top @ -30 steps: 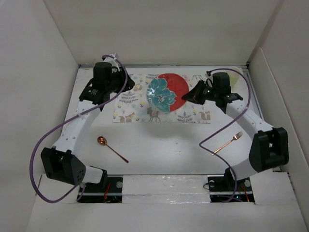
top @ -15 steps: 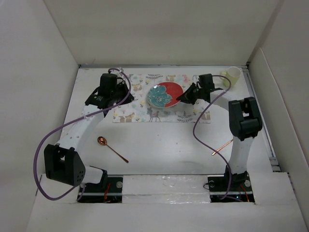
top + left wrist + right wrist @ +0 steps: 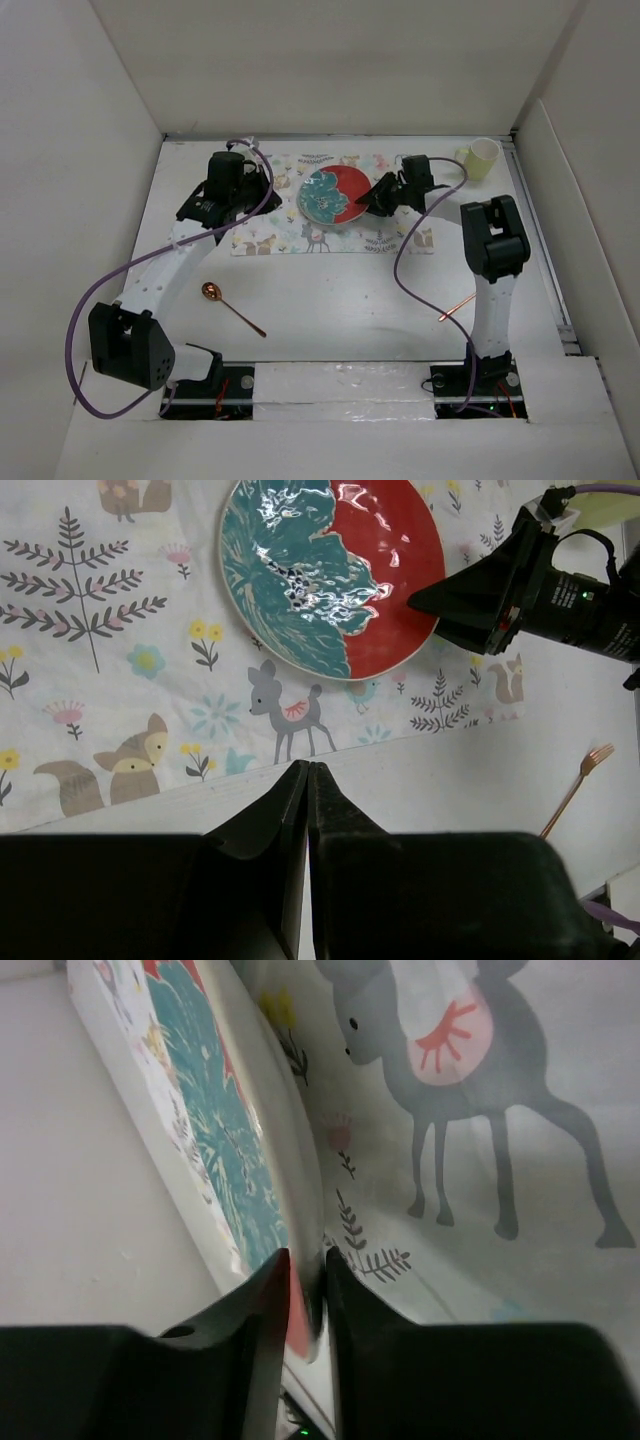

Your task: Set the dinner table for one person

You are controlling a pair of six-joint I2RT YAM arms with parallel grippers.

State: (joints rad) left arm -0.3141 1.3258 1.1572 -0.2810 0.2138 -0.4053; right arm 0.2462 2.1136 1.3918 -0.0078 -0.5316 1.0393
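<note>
A red and teal plate (image 3: 333,195) lies over the middle of the animal-patterned placemat (image 3: 270,228) on the white dinner table (image 3: 340,300). My right gripper (image 3: 372,199) is opening at the plate's right rim; in the right wrist view the rim (image 3: 300,1190) sits between the fingers of this gripper (image 3: 303,1260), close over the placemat (image 3: 480,1080). My left gripper (image 3: 262,188) is shut and empty, held above the placemat's left half. The left wrist view shows this gripper (image 3: 307,770), the plate (image 3: 330,570) and the right gripper (image 3: 425,602) on the plate's edge.
A copper spoon (image 3: 230,305) lies on the table at front left. A copper fork (image 3: 457,308) lies at front right, partly under the right arm, and also shows in the left wrist view (image 3: 575,785). A pale yellow cup (image 3: 480,157) stands at the back right corner. White walls enclose the table.
The right arm has swung left and lowered the plate towards the placemat's middle, uncovering the cup. The left gripper has shifted slightly right.
</note>
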